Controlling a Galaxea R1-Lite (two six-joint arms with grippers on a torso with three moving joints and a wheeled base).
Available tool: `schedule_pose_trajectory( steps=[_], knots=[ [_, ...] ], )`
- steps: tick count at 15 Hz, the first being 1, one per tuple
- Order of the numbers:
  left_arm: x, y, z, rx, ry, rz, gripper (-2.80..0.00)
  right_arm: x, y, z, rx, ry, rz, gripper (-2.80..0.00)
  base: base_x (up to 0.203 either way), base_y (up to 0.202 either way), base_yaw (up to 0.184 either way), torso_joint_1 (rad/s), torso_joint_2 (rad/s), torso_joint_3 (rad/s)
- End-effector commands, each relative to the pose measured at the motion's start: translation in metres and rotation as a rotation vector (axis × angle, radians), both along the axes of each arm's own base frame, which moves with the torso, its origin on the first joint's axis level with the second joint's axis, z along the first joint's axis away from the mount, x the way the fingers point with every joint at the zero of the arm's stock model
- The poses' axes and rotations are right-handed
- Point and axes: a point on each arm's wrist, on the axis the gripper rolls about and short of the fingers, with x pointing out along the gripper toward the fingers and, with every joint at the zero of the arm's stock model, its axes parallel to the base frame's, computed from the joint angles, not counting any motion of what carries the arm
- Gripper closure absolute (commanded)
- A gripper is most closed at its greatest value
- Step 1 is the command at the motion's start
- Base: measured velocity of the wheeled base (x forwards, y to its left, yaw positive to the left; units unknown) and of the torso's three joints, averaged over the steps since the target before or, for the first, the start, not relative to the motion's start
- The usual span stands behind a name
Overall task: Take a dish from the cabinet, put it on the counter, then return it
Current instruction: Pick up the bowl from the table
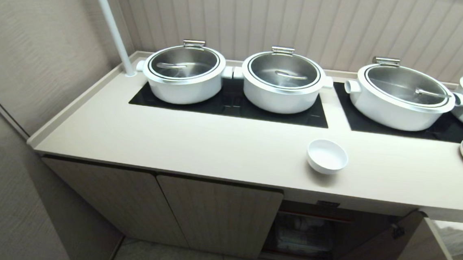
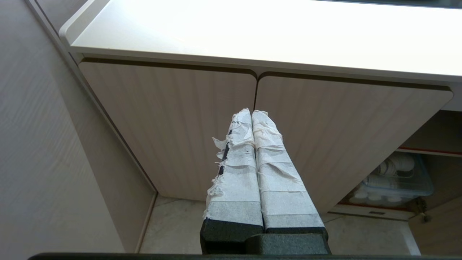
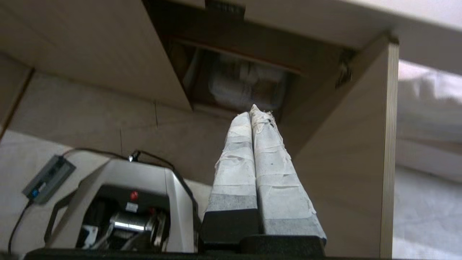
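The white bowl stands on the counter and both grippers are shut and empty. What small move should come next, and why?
Probably open the right gripper and raise it toward the bowl: the bowl sits alone on the counter, and the cabinet is open.

Both grippers, left (image 2: 252, 112) and right (image 3: 256, 110), have black fingers wrapped in frayed white tape; lower left, a grey-white base (image 3: 144, 202) with cables.

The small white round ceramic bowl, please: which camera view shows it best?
The head view: the small white round ceramic bowl sits whole and upright on the beige countertop, near its front edge. Neither wrist view shows it; both look at the cabinet below.
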Motion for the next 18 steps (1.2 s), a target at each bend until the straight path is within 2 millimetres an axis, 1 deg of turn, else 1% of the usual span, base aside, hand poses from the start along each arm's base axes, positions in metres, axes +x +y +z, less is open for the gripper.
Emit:
schedule_pose_trajectory(
  steps=[1, 3, 4, 8, 11, 16, 18],
  knots=[
    [0.000, 0.000, 0.000, -0.001, -0.001, 0.001, 0.00, -0.032, -0.002, -0.011, -0.001, -0.069, -0.005, 0.00, 0.000, 0.000, 0.000, 0.000, 0.00, 0.000],
    [0.000, 0.000, 0.000, -0.001, -0.001, 0.001, 0.00, -0.044, -0.003, -0.016, 0.011, -0.119, -0.001, 0.00, 0.000, 0.000, 0.000, 0.000, 0.00, 0.000],
    [0.000, 0.000, 0.000, -0.001, -0.001, 0.001, 0.00, -0.047, -0.003, -0.018, 0.012, -0.134, -0.001, 0.00, 0.000, 0.000, 0.000, 0.000, 0.00, 0.000],
    [0.000, 0.000, 0.000, -0.001, -0.001, 0.001, 0.00, -0.048, -0.003, -0.019, 0.017, -0.128, -0.028, 0.00, 0.000, 0.000, 0.000, 0.000, 0.00, 0.000],
    [0.000, 0.000, 0.000, -0.001, -0.001, 0.001, 0.00, -0.054, -0.003, -0.020, 0.016, -0.201, -0.099, 0.00, 0.000, 0.000, 0.000, 0.000, 0.00, 0.000],
    [0.000, 0.000, 0.000, -0.001, 0.000, 0.001, 0.00, -0.069, -0.003, -0.023, 0.036, -0.395, -0.092, 0.00, 0.000, 0.000, 0.000, 0.000, 0.00, 0.000],
    [0.000, 0.000, 0.000, -0.001, -0.001, 0.001, 0.00, -0.070, -0.003, -0.023, 0.038, -0.400, -0.091, 0.00, 0.000, 0.000, 0.000, 0.000, 0.00, 0.000]
  ],
)
